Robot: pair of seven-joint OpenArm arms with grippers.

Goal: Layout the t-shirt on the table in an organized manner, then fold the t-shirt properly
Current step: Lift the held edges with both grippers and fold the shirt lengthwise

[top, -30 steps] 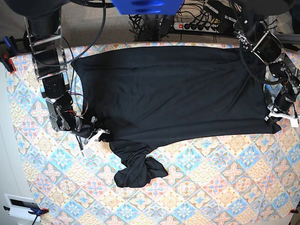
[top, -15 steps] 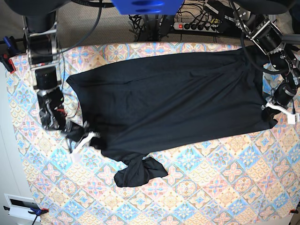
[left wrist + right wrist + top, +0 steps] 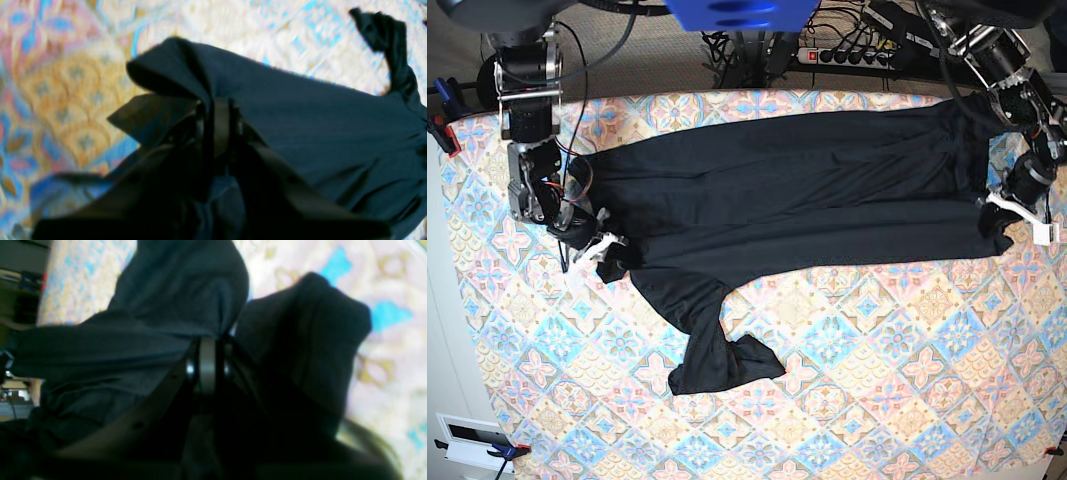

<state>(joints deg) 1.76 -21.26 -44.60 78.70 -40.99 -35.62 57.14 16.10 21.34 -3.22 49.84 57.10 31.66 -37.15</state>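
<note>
Looking through the left wrist camera, the left gripper (image 3: 217, 113) has its fingers pinched together on a fold of the t-shirt (image 3: 317, 126), and the black fabric runs away from the pinch toward a twisted sleeve end at the far corner. The patterned table (image 3: 66, 100) shows blurred beneath, so the pinched corner seems raised off it.

From the right wrist camera, the right gripper (image 3: 206, 363) is likewise clamped on the t-shirt (image 3: 133, 340), with cloth bunched on both sides of the closed fingers and the table (image 3: 383, 356) pale behind.

In the base view, the t-shirt (image 3: 797, 190) lies stretched as a long band across the far half of the table (image 3: 877, 380). The right gripper (image 3: 602, 250) holds one end and the left gripper (image 3: 1002, 215) the other. Holding opposite ends apart likely serves to pull the body taut and flat. One sleeve trails toward the near side, crumpled, so the laying-out looks unfinished and folding not yet begun.
</note>
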